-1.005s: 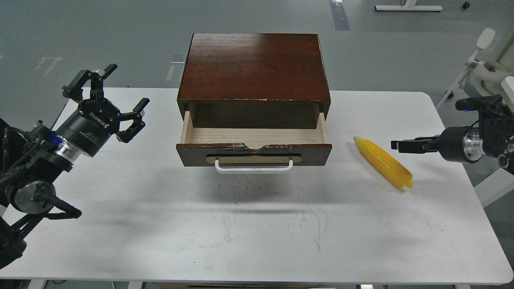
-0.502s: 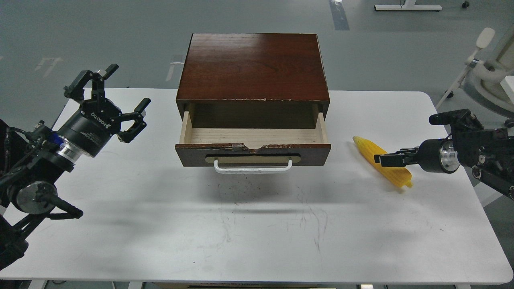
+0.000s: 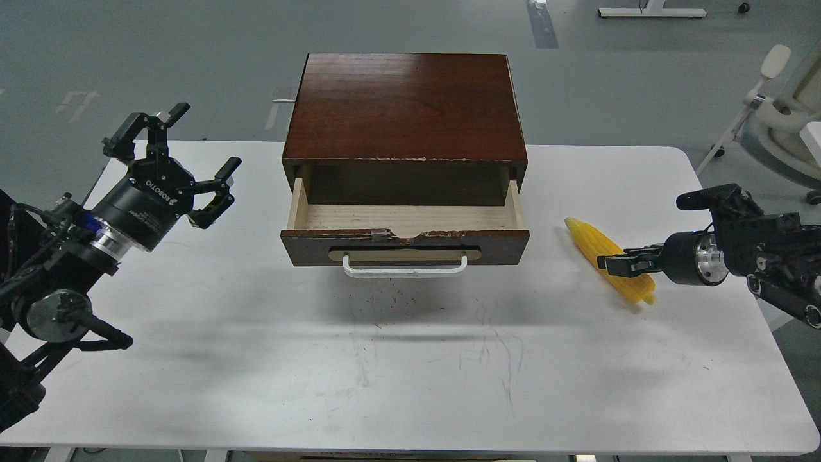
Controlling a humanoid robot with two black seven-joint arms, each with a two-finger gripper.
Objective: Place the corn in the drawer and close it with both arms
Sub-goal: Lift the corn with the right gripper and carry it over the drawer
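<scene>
The yellow corn (image 3: 593,245) lies on the white table (image 3: 410,359), to the right of the cabinet, tip pointing back-left. The drawer (image 3: 404,218) of the reddish-brown cabinet (image 3: 404,106) is pulled out and its pale wood inside holds nothing; its dark front carries a white bar handle (image 3: 405,268). My right gripper (image 3: 610,264) comes in from the right and sits over the corn's middle, seen side-on, so its fingers cannot be told apart. My left gripper (image 3: 186,144) is open and empty, raised left of the cabinet.
The table's right edge is close behind the right arm. White equipment (image 3: 770,96) stands on the floor at the back right. The cabinet stands at the table's back middle, with bare table in front of it.
My right gripper has moved left and down from beside the corn to over its middle. The corn has hardly shifted. The left arm and the drawer have not moved.
</scene>
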